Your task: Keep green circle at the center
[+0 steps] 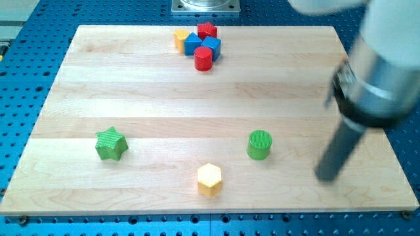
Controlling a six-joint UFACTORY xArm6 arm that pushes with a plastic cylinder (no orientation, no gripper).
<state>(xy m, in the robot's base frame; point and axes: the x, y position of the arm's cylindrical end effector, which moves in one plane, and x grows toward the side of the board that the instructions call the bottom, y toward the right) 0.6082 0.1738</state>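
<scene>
1. Green circle standing toward the view's lower right of the wooden board, below and to the right of the board's middle
2. My tip down at the board near the view's right edge, clear of every block; no jaws to open or close, just a bare dark rod touching nothing
3. Key relation: green circle lying to the view's left of my tip and slightly higher, well apart, with open wood between
4. Judged need: centre lies up and to the left of the circle, so a push would have to come from its lower-right side (roughly the side my tip already occupies)
5. Look of the circle: short upright cylinder, bright green, ribbed top face, likely to slide easily yet veer off if struck off-centre
6. Nearby: yellow hexagon below-left of the circle, green star far left, and a cluster of 5 red, blue and yellow blocks at the view's top
</scene>
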